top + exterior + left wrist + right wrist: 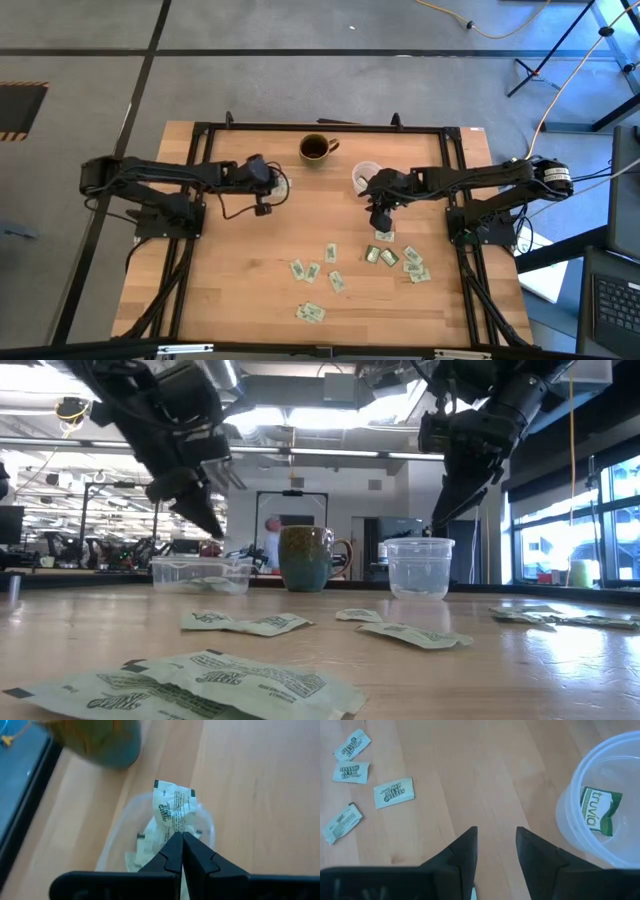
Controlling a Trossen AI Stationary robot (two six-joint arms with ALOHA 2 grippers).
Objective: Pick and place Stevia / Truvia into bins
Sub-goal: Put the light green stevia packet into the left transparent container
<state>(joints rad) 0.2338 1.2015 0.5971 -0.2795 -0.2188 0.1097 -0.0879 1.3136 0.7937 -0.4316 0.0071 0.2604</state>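
Shallow tub (200,574): clear plastic, on the table left of the mug; pale sachets lie inside it, seen through its wall in the low view and beneath the left fingers in the left wrist view.
Round cup (600,802): clear plastic, right of the mug; one green-and-white Truvia sachet (600,810) rests on its floor.
Mug (317,149): dark, with a handle, at the far table edge between the two bins; brown inside seen from above.
Left gripper (181,840): held above the tub, fingers pressed together on a crumpled white sachet (172,810) that stands out past the tips.
Right gripper (496,837): raised over bare wood just beside the cup, fingers parted, nothing between them.
Loose sachets (330,252): scattered flat over the near half of the table, several clustered toward the right side (412,264).
Right wrist view only: the cup's contents and four loose sachets (393,792) printed side up.
Low view only: both grippers clear of the tabletop; a person (270,540) stands in the room beyond.
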